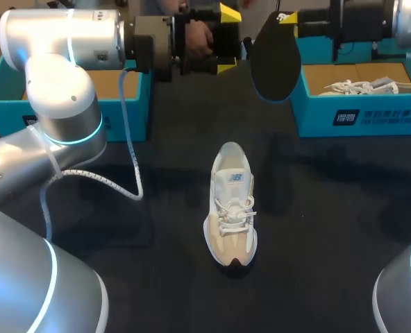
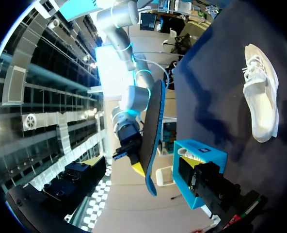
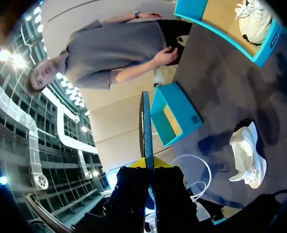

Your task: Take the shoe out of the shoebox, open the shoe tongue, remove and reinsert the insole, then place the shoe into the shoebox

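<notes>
Clamped edge-on between the fingers of the right gripper (image 3: 147,166), the dark oval insole (image 3: 144,121) hangs high over the table's far side, and the white-and-beige laced sneaker (image 1: 231,205) lies on the middle of the black tabletop (image 1: 330,229); I judge shoe and insole out, reinserting and boxing left. Beside the insole the left gripper (image 1: 228,39) is spread wide, holding nothing. Turquoise cardboard shoeboxes at far left (image 1: 132,104) and far right (image 1: 386,118) lie well apart from the sneaker, a white cable (image 1: 132,173) looping nearer its left.

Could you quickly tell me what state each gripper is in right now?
Left gripper: open, empty.
Right gripper: shut on the insole.
</notes>
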Available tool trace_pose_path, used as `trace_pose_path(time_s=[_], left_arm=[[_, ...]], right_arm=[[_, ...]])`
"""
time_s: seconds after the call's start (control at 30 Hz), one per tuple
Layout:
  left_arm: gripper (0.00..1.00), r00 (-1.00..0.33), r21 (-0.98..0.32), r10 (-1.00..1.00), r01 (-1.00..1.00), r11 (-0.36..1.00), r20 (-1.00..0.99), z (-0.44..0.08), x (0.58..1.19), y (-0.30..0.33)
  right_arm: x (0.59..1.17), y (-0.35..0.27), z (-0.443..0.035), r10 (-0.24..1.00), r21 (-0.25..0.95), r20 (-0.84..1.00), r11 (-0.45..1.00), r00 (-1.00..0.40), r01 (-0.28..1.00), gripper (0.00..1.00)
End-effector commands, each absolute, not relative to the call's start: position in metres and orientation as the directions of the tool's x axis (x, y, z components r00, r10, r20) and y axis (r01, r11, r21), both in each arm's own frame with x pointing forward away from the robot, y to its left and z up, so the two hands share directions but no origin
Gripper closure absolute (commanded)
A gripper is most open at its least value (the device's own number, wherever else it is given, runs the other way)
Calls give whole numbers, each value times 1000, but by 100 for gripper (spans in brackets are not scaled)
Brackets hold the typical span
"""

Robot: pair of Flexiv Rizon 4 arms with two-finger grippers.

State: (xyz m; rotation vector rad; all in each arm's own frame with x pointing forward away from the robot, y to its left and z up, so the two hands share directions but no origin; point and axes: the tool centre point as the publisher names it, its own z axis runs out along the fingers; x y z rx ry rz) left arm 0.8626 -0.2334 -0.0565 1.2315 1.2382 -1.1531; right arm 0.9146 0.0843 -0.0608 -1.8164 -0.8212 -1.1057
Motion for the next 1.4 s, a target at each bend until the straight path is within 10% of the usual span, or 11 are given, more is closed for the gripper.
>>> trace_pose_path(time_s=[0.03, 0.87, 1.2, 1.4], left_arm=[[0, 50, 50, 31, 999, -16, -998, -60, 869, -240], [1, 172, 177, -69, 982, -71, -983, -79, 871, -272], [97, 180, 185, -74, 980, -68, -981, -83, 872, -274], [100, 178, 182, -69, 981, -65, -982, -84, 871, -273]], right_arm=[[915, 86, -61, 107, -316, 911, -440, 398, 841, 100], [918, 127, -77, 90, -351, 907, -378, 411, 857, 100], [921, 127, -77, 100, -352, 905, -367, 413, 861, 100], [921, 124, -79, 104, -359, 900, -376, 424, 854, 100]])
